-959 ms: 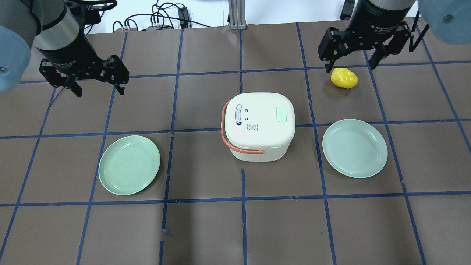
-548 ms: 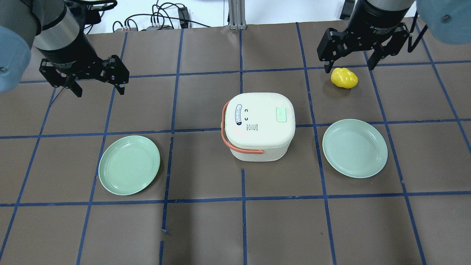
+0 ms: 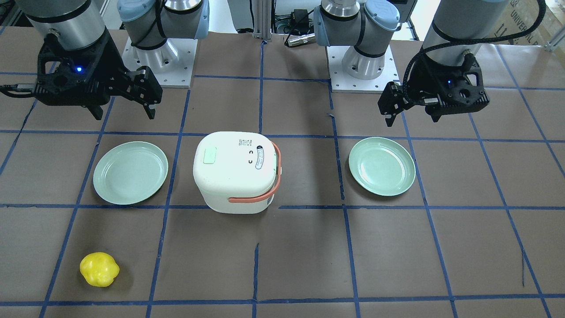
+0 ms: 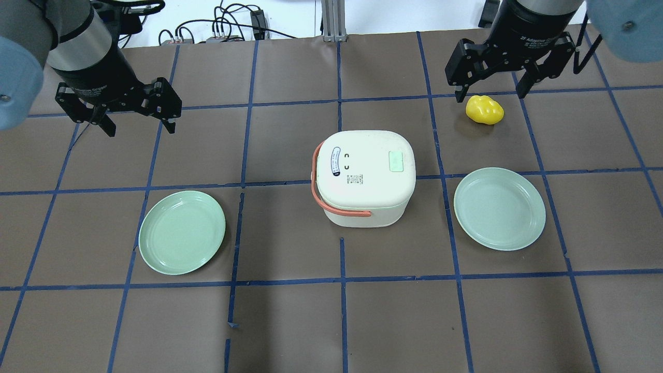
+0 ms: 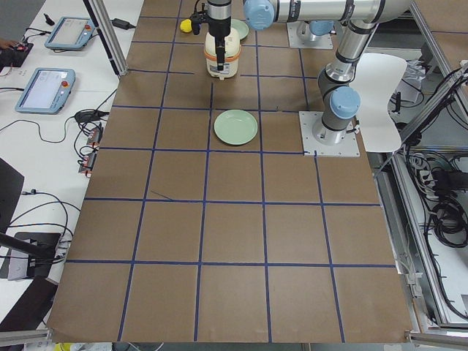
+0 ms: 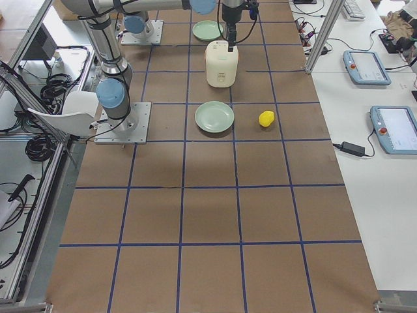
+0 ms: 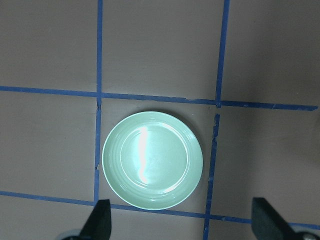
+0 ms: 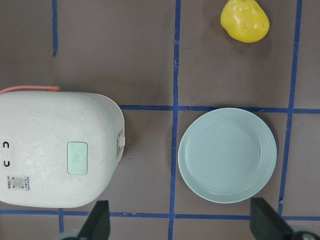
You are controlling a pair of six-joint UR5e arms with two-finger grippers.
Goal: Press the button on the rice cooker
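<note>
At the far left the left gripper point(image 4: 141, 128) hangs high above the brown table point(image 4: 290, 321), its jaws spread wide with nothing between them. Nearer the robot lies a green plate point(image 4: 182, 231). In the middle stands the white rice cooker point(image 4: 365, 176), lid down, its orange handle point(image 4: 331, 207) folded down around the left side; the pale green button point(image 4: 396, 161) sits on the right part of the lid (untouched, both arms well apart from it). To the right lies a second green plate point(image 4: 499, 208), and beyond it a lumpy yellow object point(image 4: 484, 110). The right gripper point(image 3: 124, 114) hangs high too, jaws parted wide, holding nothing
</note>
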